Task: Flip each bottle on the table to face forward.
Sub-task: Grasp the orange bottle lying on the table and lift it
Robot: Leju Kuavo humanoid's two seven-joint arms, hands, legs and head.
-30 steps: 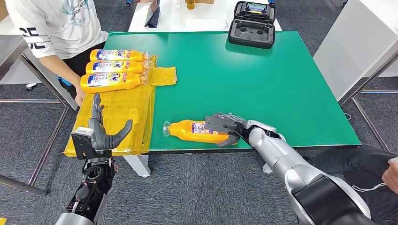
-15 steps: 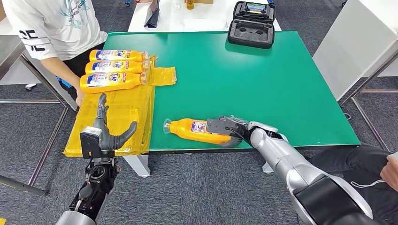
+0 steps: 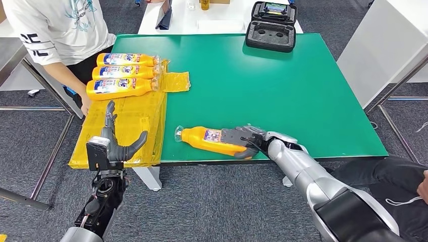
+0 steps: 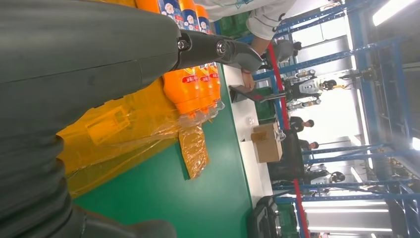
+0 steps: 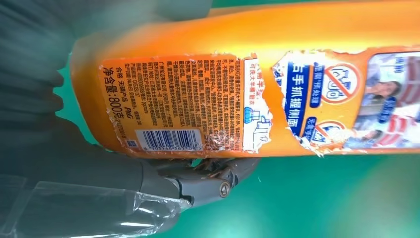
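The bottle (image 3: 212,140) lies on its side near the front edge of the green bench (image 3: 282,85), just right of the yellow wrap (image 3: 128,123). Its long axis runs left to right, cap to the left, base to the right. Your right hand (image 3: 245,140) grips the base end, thumb under one side and fingers over the other; the right wrist view confirms the fingers (image 5: 208,181) pressed against the body. The bottle therefore sits directly in that hand, extending leftward from it.

The left hand (image 3: 113,143) hovers over the near part of the wrap, fingers spread, holding nothing. It is well apart from the bottle; the right hand is the working one.

The upward face carries the back label (image 5: 168,106): dense small print, a barcode, and "800" beside the net-content characters. The label is torn along one edge. Judge this face as the wrong one; a roll about the long axis is likely required.

Three more bottles (image 3: 121,73) lie side by side at the far left on the wrap, blue-and-white front labels up, brand not legible. A person (image 3: 55,30) stands beside them.
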